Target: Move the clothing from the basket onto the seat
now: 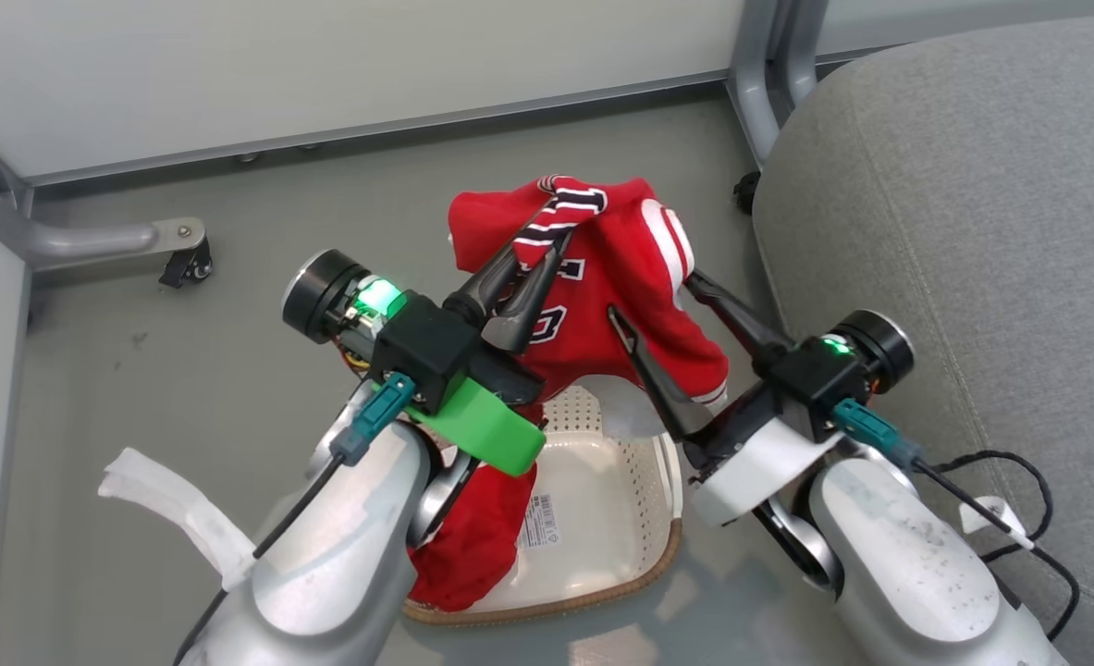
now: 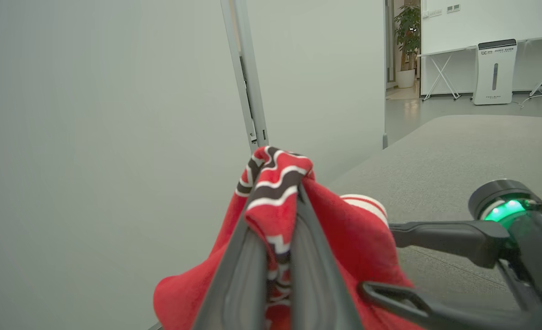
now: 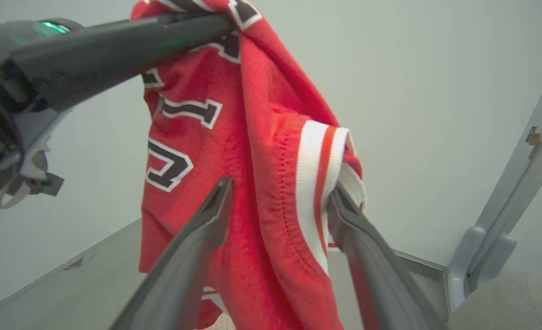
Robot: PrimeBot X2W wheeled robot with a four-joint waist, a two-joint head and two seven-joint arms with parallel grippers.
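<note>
A red jersey (image 1: 625,277) with black-and-white lettering hangs above the cream basket (image 1: 602,518). My left gripper (image 1: 560,236) is shut on the jersey's bunched lettering (image 2: 275,188) and holds it up. My right gripper (image 1: 655,298) is open, and its fingers (image 3: 216,215) straddle the hanging jersey (image 3: 261,151) at its white-banded edge (image 3: 316,160). More red cloth (image 1: 473,546) lies in the basket's left side, partly hidden under my left arm; I cannot tell whether it is a separate garment. The grey seat (image 1: 953,213) lies close on the right.
Pale partition walls close the back and left, with a metal post (image 1: 768,74) beside the seat. A frame leg with a caster (image 1: 186,264) stands at the left on the grey floor. A black cable (image 1: 1018,481) trails over the seat's near edge.
</note>
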